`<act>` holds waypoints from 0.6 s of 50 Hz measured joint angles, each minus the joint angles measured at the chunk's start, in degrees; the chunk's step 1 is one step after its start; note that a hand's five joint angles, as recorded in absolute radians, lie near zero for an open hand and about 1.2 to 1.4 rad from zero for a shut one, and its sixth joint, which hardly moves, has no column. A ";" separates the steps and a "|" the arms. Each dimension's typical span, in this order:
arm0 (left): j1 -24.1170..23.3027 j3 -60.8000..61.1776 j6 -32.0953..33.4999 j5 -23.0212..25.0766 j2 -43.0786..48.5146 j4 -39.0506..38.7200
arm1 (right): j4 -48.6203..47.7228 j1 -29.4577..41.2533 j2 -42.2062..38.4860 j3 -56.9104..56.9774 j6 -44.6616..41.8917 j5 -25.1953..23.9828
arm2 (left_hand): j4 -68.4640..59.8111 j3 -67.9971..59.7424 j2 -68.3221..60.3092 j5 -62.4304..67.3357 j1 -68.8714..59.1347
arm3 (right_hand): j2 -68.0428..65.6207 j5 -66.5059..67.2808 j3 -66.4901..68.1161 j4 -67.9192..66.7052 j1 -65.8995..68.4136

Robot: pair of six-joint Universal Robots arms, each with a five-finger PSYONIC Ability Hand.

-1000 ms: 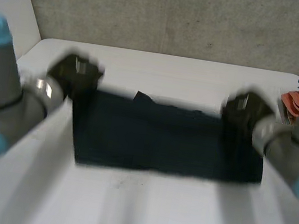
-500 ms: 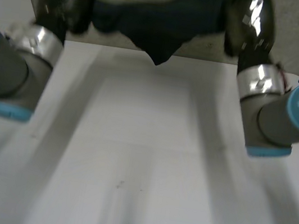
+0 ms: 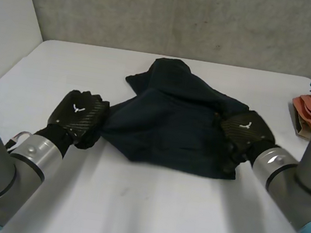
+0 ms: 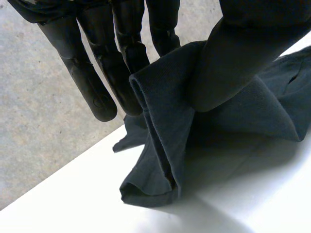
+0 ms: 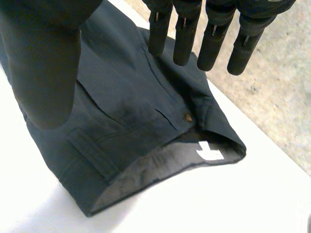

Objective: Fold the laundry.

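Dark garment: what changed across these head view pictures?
The dark garment, held up in the air half a second ago, has come down onto the table in a rumpled heap. The left robot hand still pinches a fold; the right robot hand has let go, fingers straight. The coloured clothes at the edge stayed.

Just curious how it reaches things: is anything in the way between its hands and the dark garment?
Nothing visible is. The left hand pinches a fold of the dark garment at its left edge; the right hand is open right over its waistband end.
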State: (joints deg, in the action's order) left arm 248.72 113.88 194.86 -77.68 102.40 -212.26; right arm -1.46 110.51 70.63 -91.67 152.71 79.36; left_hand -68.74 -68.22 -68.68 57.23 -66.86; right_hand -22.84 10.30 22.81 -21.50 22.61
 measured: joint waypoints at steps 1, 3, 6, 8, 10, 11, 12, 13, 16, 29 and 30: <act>0.06 0.09 -0.04 0.03 -0.36 0.14 | 1.53 -0.16 0.31 0.67 0.02 0.22 | 0.00 0.00 0.00 0.00 0.00 | 0.00 0.00 0.00 0.00 0.00; 0.17 0.19 -0.21 0.06 -1.09 0.63 | 5.27 -0.41 0.86 2.48 0.01 0.70 | 0.00 0.00 -0.01 0.00 0.00 | 0.00 0.00 0.00 0.00 0.00; 0.24 -0.01 -0.53 -0.01 -1.79 1.50 | 10.60 -0.38 0.83 5.27 -0.21 1.12 | 0.00 0.00 0.00 0.00 0.00 | 0.00 0.00 0.00 0.00 0.00; 0.23 -0.25 -0.68 -0.09 -2.02 1.98 | 12.67 -0.20 0.29 6.46 -0.41 1.17 | 0.00 0.00 0.00 0.00 0.00 | 0.00 0.00 0.00 0.00 0.00; 0.21 -0.60 -0.82 -0.18 -2.25 2.50 | 14.30 0.11 -0.84 7.56 -0.68 1.15 | 0.00 0.00 0.00 0.00 0.00 | 0.00 0.40 0.00 -0.04 0.00; 0.20 -0.78 -0.89 -0.21 -2.36 2.72 | 14.78 0.27 -1.58 7.95 -0.79 1.12 | 0.00 0.00 0.00 0.00 0.00 | 0.00 0.67 0.00 -0.13 0.00; 0.18 -0.95 -0.95 -0.23 -2.45 2.90 | 15.00 0.43 -2.32 8.26 -0.86 1.10 | 0.00 0.01 0.00 0.00 0.00 | 0.00 1.00 0.00 -0.16 0.00; 0.16 -1.13 -1.02 -0.25 -2.56 3.07 | 15.03 0.62 -3.29 8.58 -0.90 1.09 | 0.00 0.00 -0.01 0.00 0.00 | -0.16 1.74 0.18 -0.41 0.26; 0.07 -1.60 -1.28 -0.28 -2.82 3.40 | 14.19 1.22 -6.36 9.26 -0.73 1.23 | 0.00 0.00 0.00 0.00 0.00 | -0.17 4.19 0.43 -2.27 1.21; -0.30 -1.38 -2.00 -0.36 -3.39 4.02 | 4.82 3.16 -18.02 13.95 3.75 5.80 | 0.00 0.00 0.00 0.00 0.00 | -43.91 45.31 43.92 -45.50 41.34; -0.24 -1.16 -1.96 -0.36 -3.59 4.39 | 4.53 3.21 -17.88 14.02 4.09 6.03 | 0.00 0.00 0.00 0.00 0.00 | -44.02 45.88 44.62 -46.52 41.44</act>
State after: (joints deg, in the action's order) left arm 248.48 112.72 192.90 -78.04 98.80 -207.87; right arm 3.08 113.72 52.75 -77.64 156.80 85.39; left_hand -68.74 -68.22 -68.68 57.23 -66.86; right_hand -66.86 56.18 67.44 -68.03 64.06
